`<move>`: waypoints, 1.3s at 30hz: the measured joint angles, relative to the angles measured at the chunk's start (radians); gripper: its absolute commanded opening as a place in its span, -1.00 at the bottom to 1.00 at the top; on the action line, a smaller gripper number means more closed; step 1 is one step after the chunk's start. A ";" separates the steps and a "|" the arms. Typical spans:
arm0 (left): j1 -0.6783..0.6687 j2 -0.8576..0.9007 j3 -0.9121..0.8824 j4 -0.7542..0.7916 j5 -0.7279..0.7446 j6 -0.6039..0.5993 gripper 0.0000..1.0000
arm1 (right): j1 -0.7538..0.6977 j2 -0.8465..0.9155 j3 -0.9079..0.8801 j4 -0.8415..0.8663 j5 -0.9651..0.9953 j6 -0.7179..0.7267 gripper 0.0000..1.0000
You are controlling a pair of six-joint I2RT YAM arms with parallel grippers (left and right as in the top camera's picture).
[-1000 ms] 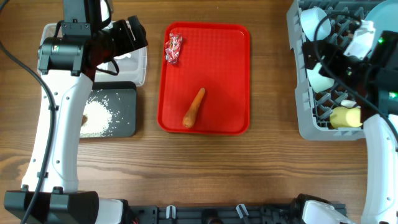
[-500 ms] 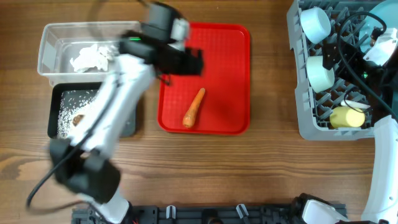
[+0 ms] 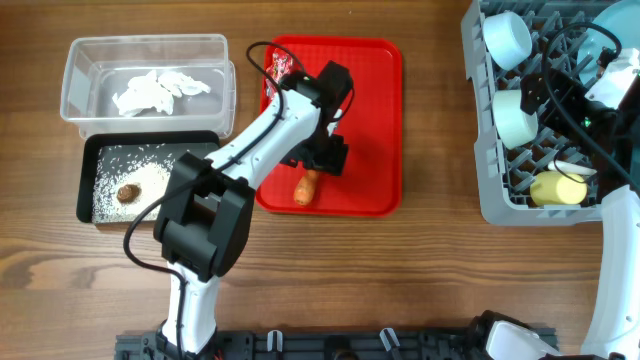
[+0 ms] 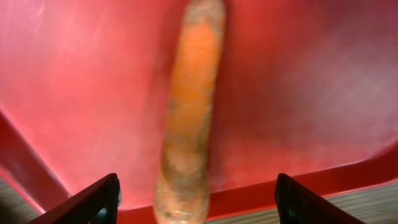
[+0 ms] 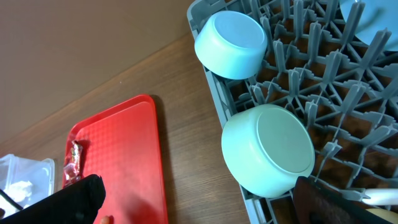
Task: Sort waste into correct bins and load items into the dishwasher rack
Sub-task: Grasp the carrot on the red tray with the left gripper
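Note:
The orange carrot lies on the red tray. My left gripper is low over it, open; in the left wrist view its fingers straddle the carrot without touching. The red snack wrapper lies at the tray's far left corner. The clear bin holds crumpled tissue. The black bin holds rice and a brown lump. My right gripper is open and empty over the grey rack.
The rack holds two pale bowls, a yellow cup and a pale blue plate at the far right corner. The right wrist view shows both bowls upside down and bare wood between tray and rack.
My left arm has swung from over the bins to the red tray and come down over the carrot. My right arm has shifted slightly over the rack.

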 measured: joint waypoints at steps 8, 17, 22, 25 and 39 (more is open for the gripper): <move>0.018 -0.001 -0.111 0.081 0.011 0.015 0.54 | 0.000 0.000 0.000 0.000 0.000 0.000 1.00; 0.018 -0.001 -0.179 0.176 0.057 0.023 -0.28 | 0.000 0.000 0.000 -0.022 0.003 0.000 0.99; 0.018 -0.001 -0.180 0.178 0.063 0.024 -0.81 | 0.000 0.000 0.000 -0.022 0.003 0.000 0.99; 0.018 -0.002 -0.180 0.172 0.068 0.026 -0.84 | 0.000 0.000 0.000 -0.022 0.003 0.000 1.00; 0.024 -0.004 -0.021 -0.050 0.025 0.026 -0.91 | 0.000 0.001 0.000 -0.022 0.003 0.000 0.99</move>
